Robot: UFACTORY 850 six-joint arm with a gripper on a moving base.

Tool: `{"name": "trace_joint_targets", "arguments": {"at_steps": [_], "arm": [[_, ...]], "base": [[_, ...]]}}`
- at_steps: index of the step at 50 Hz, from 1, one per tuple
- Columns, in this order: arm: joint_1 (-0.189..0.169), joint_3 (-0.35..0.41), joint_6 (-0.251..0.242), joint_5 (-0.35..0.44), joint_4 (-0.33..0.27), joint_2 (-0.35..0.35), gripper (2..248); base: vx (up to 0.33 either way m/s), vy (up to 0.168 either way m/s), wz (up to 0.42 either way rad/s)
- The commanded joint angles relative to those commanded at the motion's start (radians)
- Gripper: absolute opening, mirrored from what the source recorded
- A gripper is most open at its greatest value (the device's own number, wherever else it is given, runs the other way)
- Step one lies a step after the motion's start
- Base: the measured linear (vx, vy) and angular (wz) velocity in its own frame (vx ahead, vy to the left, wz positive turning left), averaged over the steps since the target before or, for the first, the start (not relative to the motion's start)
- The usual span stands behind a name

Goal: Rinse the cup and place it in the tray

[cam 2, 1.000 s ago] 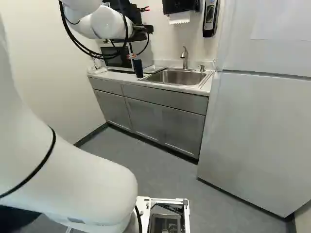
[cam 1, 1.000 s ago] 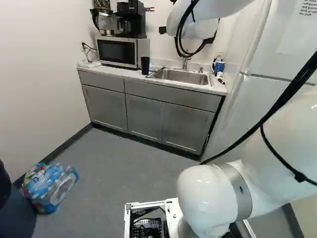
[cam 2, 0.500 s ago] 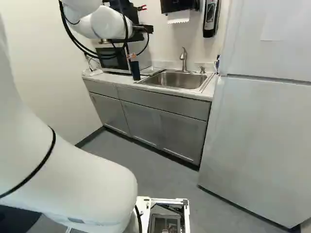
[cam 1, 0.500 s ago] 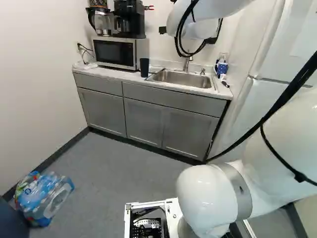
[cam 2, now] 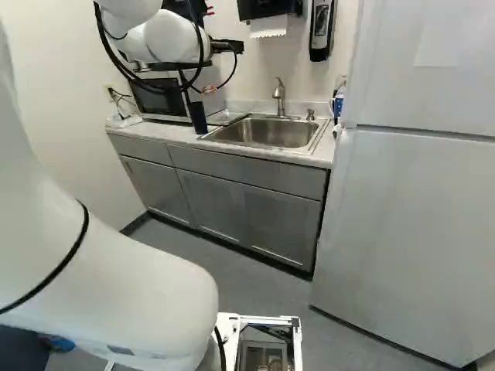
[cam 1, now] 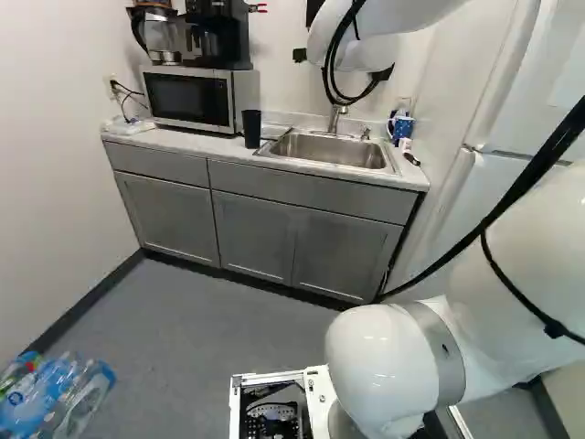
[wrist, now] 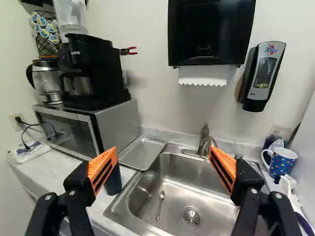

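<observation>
In the right base view my gripper point(cam 2: 207, 90) hangs in front of the microwave, above the counter. The wrist view shows the gripper point(wrist: 162, 167) open, its orange-padded fingers wide apart with nothing between them. A dark, tall cup point(wrist: 113, 181) stands upright on the counter, partly behind one finger; in the left base view the cup point(cam 1: 251, 129) is between microwave and sink. A shallow metal tray point(wrist: 142, 152) lies behind the cup, beside the sink point(wrist: 170, 191). The faucet point(wrist: 204, 140) rises at the sink's back edge.
A microwave point(wrist: 93, 130) carries a coffee maker point(wrist: 91, 73) and glass kettle. A spoon point(wrist: 160, 205) lies in the sink. Beyond the sink stands a dotted blue mug point(wrist: 282, 161). The fridge point(cam 2: 410, 239) flanks the counter; bottled water point(cam 1: 55, 398) is on the floor.
The base has moved: the counter and sink have shifted left and look a little nearer in the base views. The arm holds its pose against its lowest joint, and the cup stays on the counter.
</observation>
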Motion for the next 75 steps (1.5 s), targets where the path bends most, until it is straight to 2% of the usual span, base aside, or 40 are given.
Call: {"name": "trace_joint_targets", "arguments": {"at_steps": [21,52,75], "arm": [[0.0,0.0,0.0,0.0,0.0,0.0,247],[0.0,0.0,0.0,0.0,0.0,0.0,247],[0.0,0.0,0.0,0.0,0.0,0.0,247]], "base": [[0.173,-0.023,-0.167],[0.149,0.0,-0.011],[0.066,-0.001,-0.004]]}}
